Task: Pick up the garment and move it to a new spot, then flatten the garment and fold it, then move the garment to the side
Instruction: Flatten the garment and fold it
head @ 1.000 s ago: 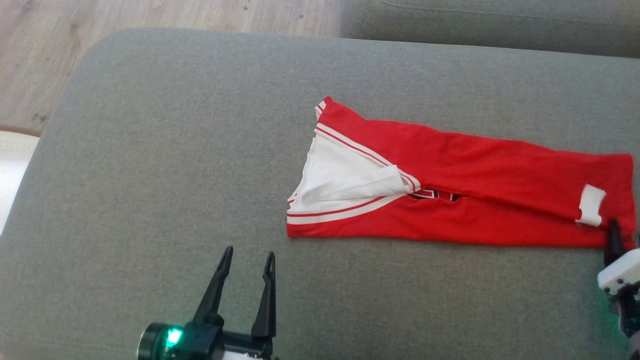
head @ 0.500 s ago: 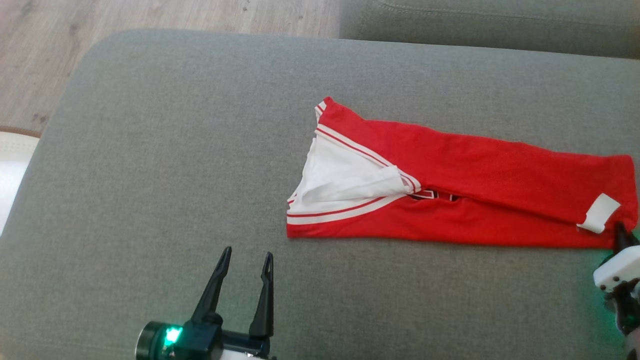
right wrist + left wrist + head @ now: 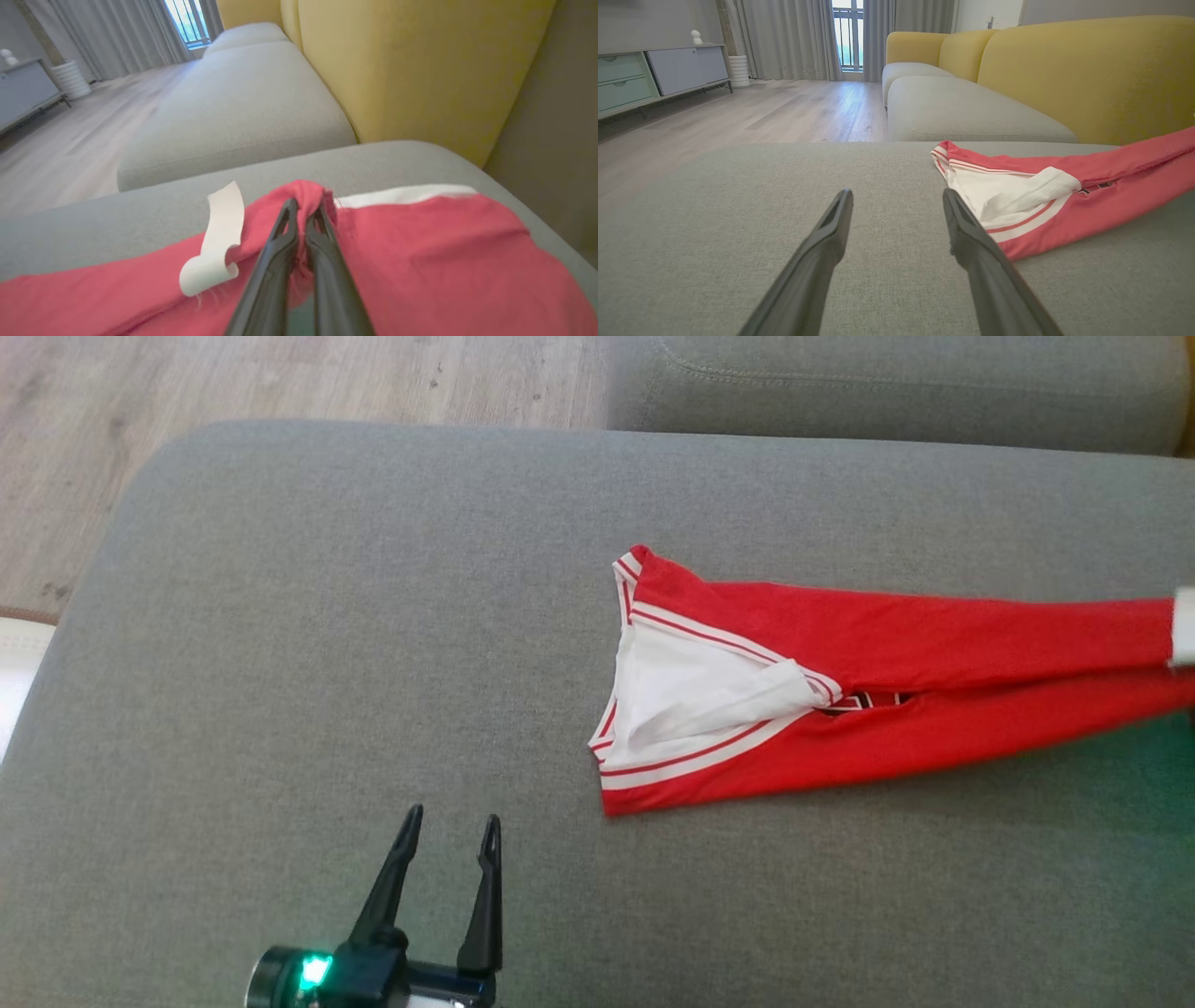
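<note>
Pinching bunched end of red garment (image 3: 420,242) in closed right pincer (image 3: 306,205) at right edge of sofa cushion (image 3: 327,616); left pincer (image 3: 453,814) wide, near front edge, apart from garment.

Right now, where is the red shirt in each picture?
Head view: the red shirt stretches from the centre to the right edge.
Left wrist view: it lies at the right.
Right wrist view: it spreads across the bottom, pinched by the right gripper.
Shared landmark: the grey cushion under it in every view.
</note>
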Motion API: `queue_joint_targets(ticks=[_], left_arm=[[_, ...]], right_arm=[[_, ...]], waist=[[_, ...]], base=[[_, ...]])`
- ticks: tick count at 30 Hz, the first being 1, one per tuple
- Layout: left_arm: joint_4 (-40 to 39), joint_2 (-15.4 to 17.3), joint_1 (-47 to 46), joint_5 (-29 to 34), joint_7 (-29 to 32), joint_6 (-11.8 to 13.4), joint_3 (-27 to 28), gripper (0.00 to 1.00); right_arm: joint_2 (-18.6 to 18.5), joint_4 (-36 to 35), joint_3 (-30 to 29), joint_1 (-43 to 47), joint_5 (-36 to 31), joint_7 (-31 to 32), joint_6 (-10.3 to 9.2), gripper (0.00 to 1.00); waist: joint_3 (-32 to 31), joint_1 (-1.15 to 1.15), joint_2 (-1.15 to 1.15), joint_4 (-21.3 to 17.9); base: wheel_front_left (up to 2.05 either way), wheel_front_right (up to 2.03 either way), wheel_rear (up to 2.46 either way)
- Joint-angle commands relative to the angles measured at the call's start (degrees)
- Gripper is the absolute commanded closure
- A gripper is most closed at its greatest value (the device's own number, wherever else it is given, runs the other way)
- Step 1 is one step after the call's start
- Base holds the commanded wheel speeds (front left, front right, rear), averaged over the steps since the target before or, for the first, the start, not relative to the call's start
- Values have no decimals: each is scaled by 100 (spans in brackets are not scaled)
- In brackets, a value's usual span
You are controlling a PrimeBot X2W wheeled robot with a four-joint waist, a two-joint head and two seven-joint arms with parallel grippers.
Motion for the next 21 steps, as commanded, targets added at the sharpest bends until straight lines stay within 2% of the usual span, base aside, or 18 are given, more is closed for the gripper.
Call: queue_joint_targets(ticks=[1, 5, 12, 16, 21], left_arm=[[-146, -40, -72, 40, -54, -19, 198, 0], [-96, -59, -65, 48, -54, -55, 200, 0], [-19, -73, -42, 45, -54, -108, 201, 0], [20, -100, -41, 45, -55, -145, 186, 0], [65, -130, -37, 45, -55, -170, 200, 0]], right_arm=[[-183, -279, 80, -19, -54, 0, -5, 100], [73, -1028, 310, -103, -319, 198, -5, 100], [892, -2036, 1041, -215, -723, 661, -5, 100], [1295, -2269, 1679, -249, -774, 890, -5, 100], [1604, -2222, 2386, -250, -731, 1020, -5, 100]], waist=[[-19, 0, 0, -1], [-102, 0, 0, 41], [-200, 0, 0, 299], [-217, 0, 0, 488], [-226, 0, 0, 688]], base=[[0, 0, 0], [0, 0, 0], [0, 0, 0], [0, 0, 0], [0, 0, 0]])
